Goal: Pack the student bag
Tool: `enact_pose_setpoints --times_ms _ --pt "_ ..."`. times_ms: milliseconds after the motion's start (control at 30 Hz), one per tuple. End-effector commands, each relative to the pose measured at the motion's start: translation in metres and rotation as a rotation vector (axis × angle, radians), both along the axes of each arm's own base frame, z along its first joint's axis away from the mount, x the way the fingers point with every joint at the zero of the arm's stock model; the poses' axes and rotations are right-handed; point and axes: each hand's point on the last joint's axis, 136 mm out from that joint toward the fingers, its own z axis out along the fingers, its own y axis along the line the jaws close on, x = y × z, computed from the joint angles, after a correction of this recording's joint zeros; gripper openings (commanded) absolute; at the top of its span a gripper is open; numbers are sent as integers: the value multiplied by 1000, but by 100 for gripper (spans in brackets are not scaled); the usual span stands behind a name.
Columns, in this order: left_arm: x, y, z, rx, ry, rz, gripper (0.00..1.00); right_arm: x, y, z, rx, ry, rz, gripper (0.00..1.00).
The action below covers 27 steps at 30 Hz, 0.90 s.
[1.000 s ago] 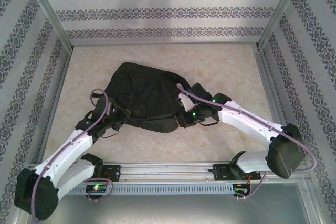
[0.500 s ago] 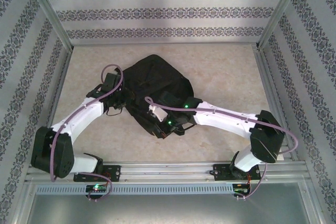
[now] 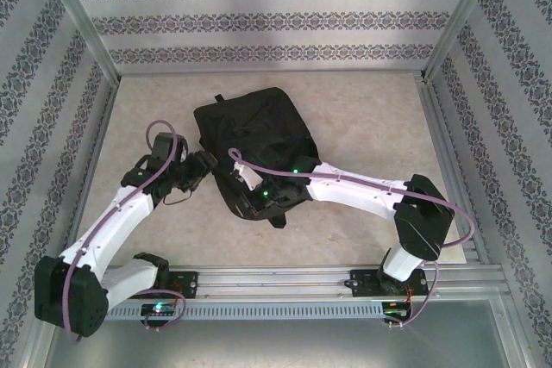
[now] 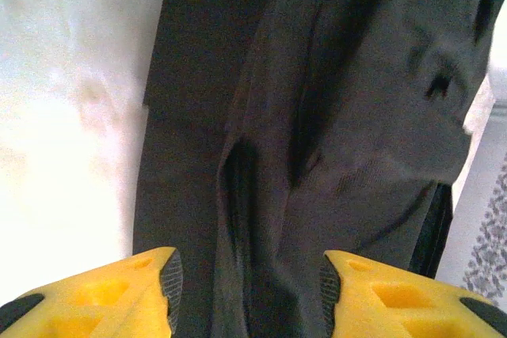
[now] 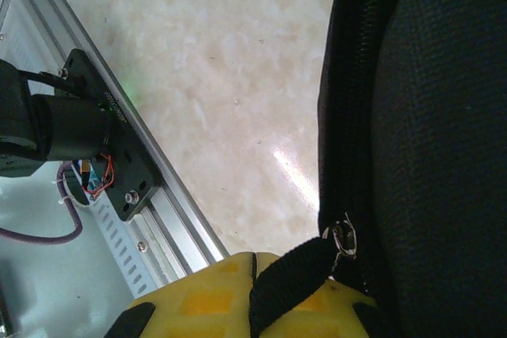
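Student bag (image 3: 259, 131) lies mid-way on the table (image 3: 371, 109), bare surface all round. Left gripper (image 4: 247, 282) jaws released, spread over its left edge. Right gripper (image 5: 257, 294) clenched on strap (image 5: 297, 263) at the near edge.

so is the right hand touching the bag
Touching. The right wrist view shows the right hand shut on a black strap of the student bag.
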Motion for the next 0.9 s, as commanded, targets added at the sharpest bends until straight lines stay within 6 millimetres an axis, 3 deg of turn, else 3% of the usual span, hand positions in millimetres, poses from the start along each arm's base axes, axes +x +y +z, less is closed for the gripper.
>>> enact_pose_setpoints --times_ms 0,200,500,867 --pt "-12 -19 0 -66 48 -14 50 5 -1 3 22 -32 -15 0" --pt "-20 -36 -6 -59 72 -67 46 6 -3 6 36 -58 -4 0" --pt "-41 -28 -16 -38 98 -69 40 8 0 10 57 -57 2 0" --pt "-31 -39 -28 -68 96 -92 40 5 4 17 104 -61 24 0"
